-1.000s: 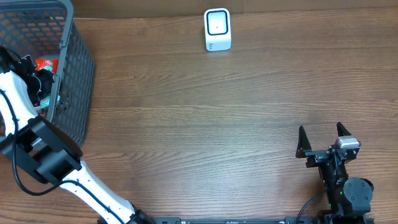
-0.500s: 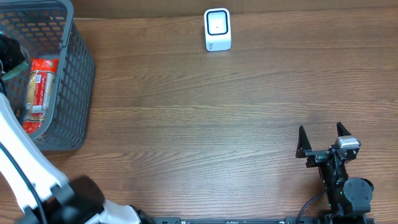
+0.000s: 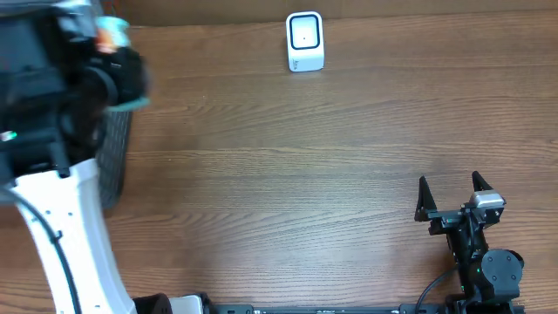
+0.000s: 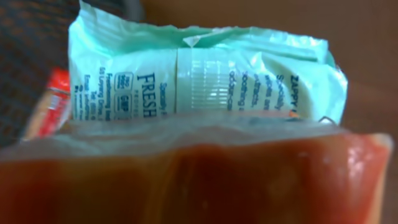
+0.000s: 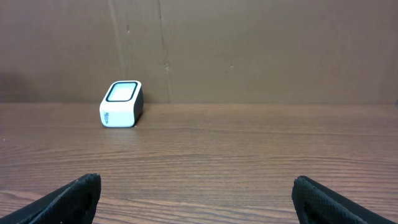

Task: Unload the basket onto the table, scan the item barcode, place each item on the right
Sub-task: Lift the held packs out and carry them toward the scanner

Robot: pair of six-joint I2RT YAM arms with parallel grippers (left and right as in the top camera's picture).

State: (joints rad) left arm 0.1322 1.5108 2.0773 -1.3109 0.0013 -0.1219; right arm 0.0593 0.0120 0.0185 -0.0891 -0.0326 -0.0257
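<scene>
Scanner [image 3: 305,41] stands alone (far edge); basket [image 3: 118,161] left.

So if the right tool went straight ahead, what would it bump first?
Probably only the brown back wall. The right tool faces bare table, and the white scanner sits left of its line.

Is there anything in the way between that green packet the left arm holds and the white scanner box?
Nothing visible. The green packet is gripped in the left fingers, and the wooden table from there to the white scanner is bare. The right fingers sit far off to the side.
</scene>
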